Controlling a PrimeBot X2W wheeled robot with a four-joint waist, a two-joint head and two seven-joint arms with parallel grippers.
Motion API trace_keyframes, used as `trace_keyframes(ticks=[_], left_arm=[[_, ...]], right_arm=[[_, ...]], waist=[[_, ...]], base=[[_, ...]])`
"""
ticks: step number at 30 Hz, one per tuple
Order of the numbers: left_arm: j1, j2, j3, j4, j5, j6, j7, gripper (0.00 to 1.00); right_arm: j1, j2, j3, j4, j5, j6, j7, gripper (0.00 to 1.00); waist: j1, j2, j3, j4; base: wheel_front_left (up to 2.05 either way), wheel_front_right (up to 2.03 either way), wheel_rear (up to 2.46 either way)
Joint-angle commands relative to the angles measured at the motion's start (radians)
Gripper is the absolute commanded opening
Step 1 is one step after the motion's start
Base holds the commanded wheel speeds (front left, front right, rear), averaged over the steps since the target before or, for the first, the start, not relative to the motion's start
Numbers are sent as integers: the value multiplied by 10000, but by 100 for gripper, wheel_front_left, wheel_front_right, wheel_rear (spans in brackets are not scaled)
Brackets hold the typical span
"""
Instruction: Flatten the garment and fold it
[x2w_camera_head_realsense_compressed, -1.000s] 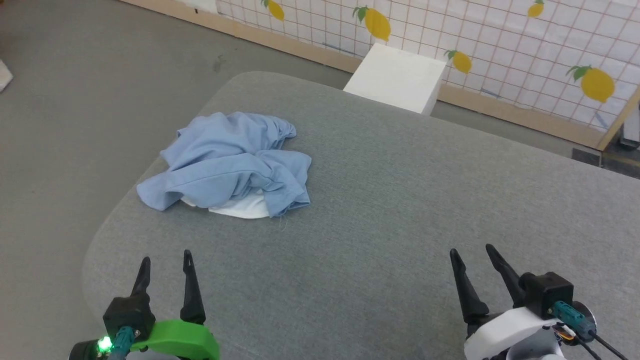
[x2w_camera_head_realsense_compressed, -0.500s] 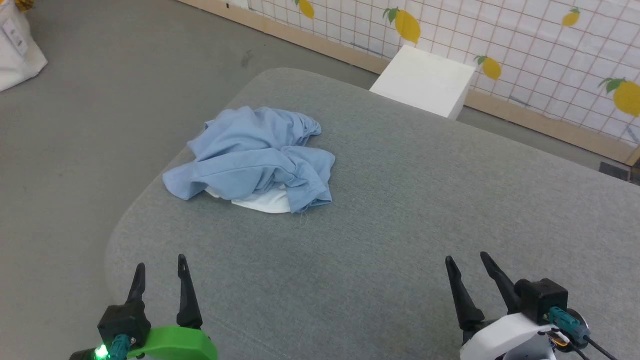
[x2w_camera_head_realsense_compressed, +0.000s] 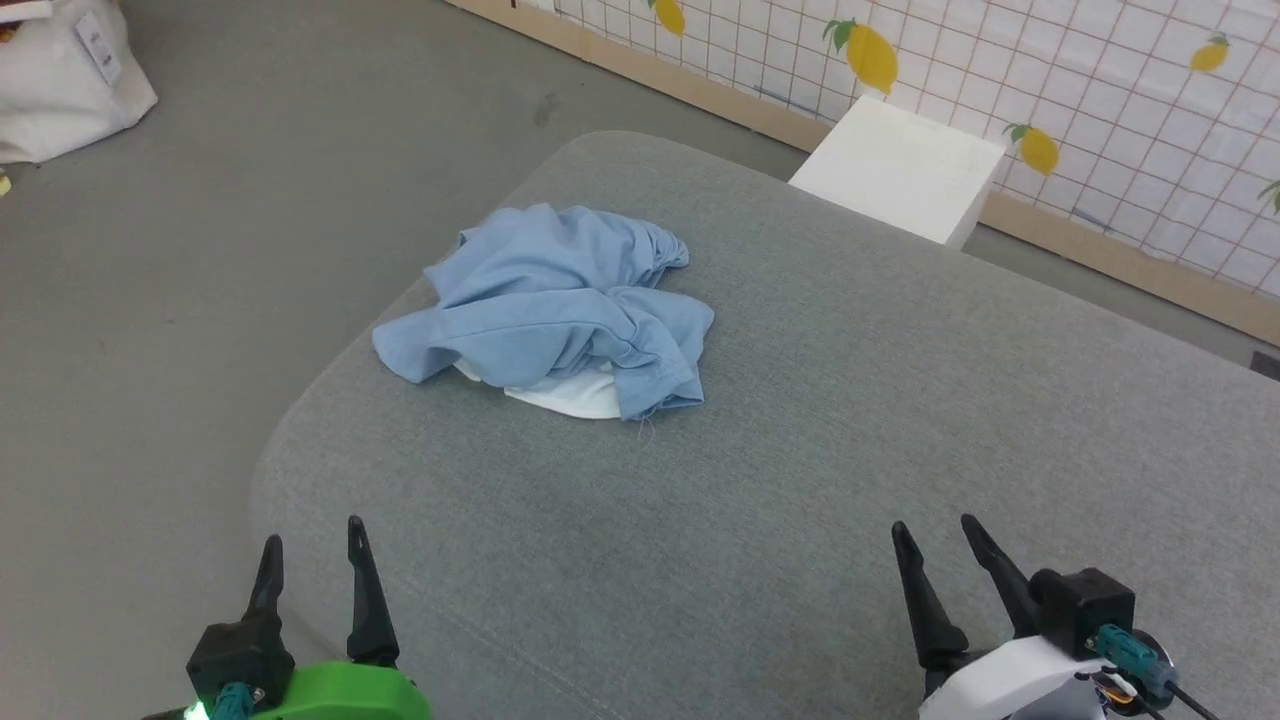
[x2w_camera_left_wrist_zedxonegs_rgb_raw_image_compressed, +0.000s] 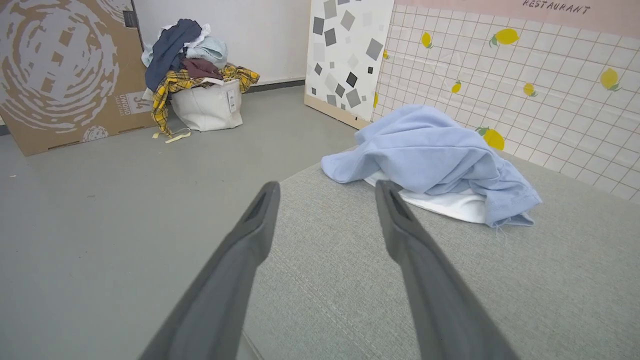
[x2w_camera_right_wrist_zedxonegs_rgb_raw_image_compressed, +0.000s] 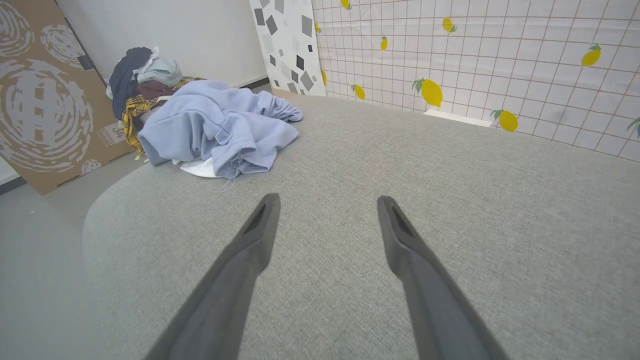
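the crumpled blue t-shirt (x2w_camera_head_realsense_compressed: 560, 300) is laid far left on the grey padded surface (x2w_camera_head_realsense_compressed: 800, 470). left gripper (x2w_camera_head_realsense_compressed: 312, 532) and right gripper (x2w_camera_head_realsense_compressed: 932, 524) are seen open, empty. a loose hem should be pinched first.

"RESTAURANT" on pink wall strip (x2w_camera_left_wrist_zedxonegs_rgb_raw_image_compressed: 475, 5)

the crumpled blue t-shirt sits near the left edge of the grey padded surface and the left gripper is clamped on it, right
Not quite. The left gripper is open and well short of the blue T-shirt, touching nothing, as the head view shows. The rest holds: the T-shirt lies crumpled near the left edge of the grey padded surface.
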Motion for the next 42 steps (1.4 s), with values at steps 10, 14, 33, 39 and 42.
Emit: trace_keyframes(ticks=[10, 14, 33, 39, 42], left_arm=[[-1865, 571, 288, 655, -1565, -904, 460, 100], [-3533, 1064, 475, 1619, -2589, -1653, 1344, 100], [-8595, 2006, 892, 6261, -5385, -1780, 5886, 100], [-8523, 1899, 161, 7157, -4889, -1908, 6076, 100], [-8420, 1829, 1, 7511, -4833, -2025, 6025, 97]], right_arm=[[-275, 10, -207, 207, -224, -15, -223, 100], [-541, 11, -481, -63, -669, -16, -15, 100], [-531, 13, -1665, -2320, -1604, -17, 959, 100], [-553, 13, -1769, -2539, -1618, -17, 995, 100], [-563, 13, -1732, -2527, -1569, -17, 970, 100]], waist=[[0, 0, 602, -140], [0, 0, 1316, -498], [0, 0, 4352, -2297], [0, 0, 4569, -2363], [0, 0, 4513, -2365]], base=[[0, 0, 0], [0, 0, 0], [0, 0, 0], [0, 0, 0], [0, 0, 0]])
